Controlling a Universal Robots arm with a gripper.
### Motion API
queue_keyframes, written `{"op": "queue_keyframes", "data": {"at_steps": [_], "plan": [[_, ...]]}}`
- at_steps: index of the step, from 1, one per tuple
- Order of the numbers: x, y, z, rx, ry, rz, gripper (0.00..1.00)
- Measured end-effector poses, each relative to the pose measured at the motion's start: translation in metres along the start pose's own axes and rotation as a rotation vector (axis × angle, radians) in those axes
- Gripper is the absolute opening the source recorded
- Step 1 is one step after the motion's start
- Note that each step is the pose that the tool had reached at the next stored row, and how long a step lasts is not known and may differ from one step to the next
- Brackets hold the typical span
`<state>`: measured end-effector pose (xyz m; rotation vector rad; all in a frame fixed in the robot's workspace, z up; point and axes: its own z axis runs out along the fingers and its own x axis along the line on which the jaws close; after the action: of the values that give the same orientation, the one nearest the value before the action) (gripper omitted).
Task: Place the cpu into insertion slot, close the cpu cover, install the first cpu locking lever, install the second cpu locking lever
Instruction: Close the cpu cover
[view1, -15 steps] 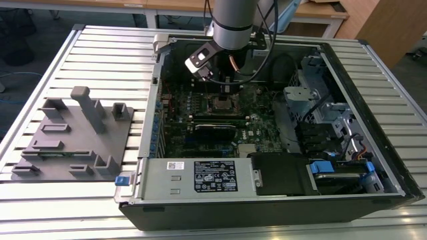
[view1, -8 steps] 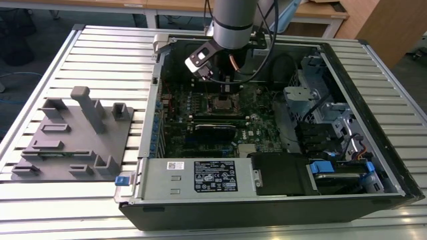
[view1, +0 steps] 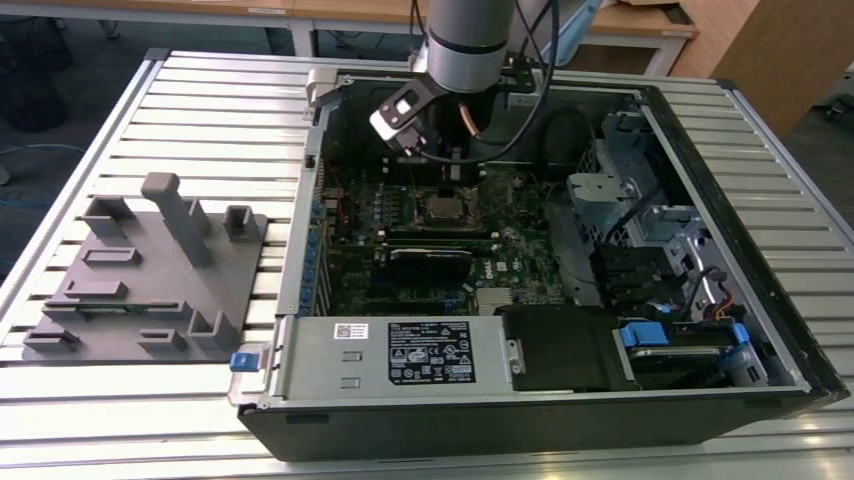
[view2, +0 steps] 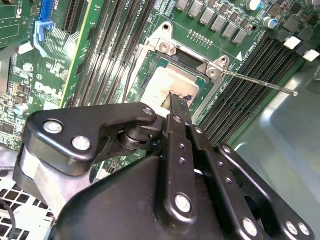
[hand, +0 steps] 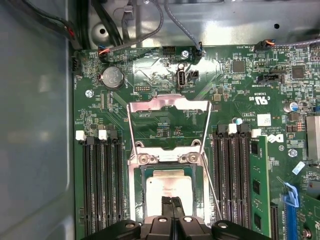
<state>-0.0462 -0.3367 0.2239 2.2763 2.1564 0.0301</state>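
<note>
A slatted metal counter (view1: 200, 110) carries an open computer case (view1: 534, 425), with a grey moulded fixture (view1: 147, 270) lying beside it on the exterior view's left. Nearest in that view, a labelled power supply (view1: 400, 350) lies along the front of the case. Behind it is the green board (view1: 354, 280).

Midway back on the board is the slot (hand: 136, 192), and the cpu (hand: 169, 187) already lies flat inside it, pale face up. The first step therefore looks done. Just to the right of the cpu, the cover (hand: 168, 102) is still swung open, hinged back away from the slot, and the board shows through its square cut-out. One thin lever (hand: 212, 192) sticks out loose beside the slot, not latched down. With the cover open, neither lever can be locking it yet. Closing the cover and setting both levers appear to remain.

Farther back in the exterior view, the arm (view1: 467, 40) reaches down into the case over the slot. Its jaws are closed, the two fingertips (hand: 167, 205) pressed side by side with nothing between them. They point at the cpu's face, touching it or just above; I cannot tell which.
</note>
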Motion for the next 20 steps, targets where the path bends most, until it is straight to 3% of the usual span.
{"op": "queue_keyframes", "data": {"at_steps": [10,20], "plan": [[0.0000,0.0000,-0.0017,0.0002,-0.0004,0.000,0.10],[0.0001,0.0003,-0.0146,0.0000,0.0000,0.000,0.10]]}}
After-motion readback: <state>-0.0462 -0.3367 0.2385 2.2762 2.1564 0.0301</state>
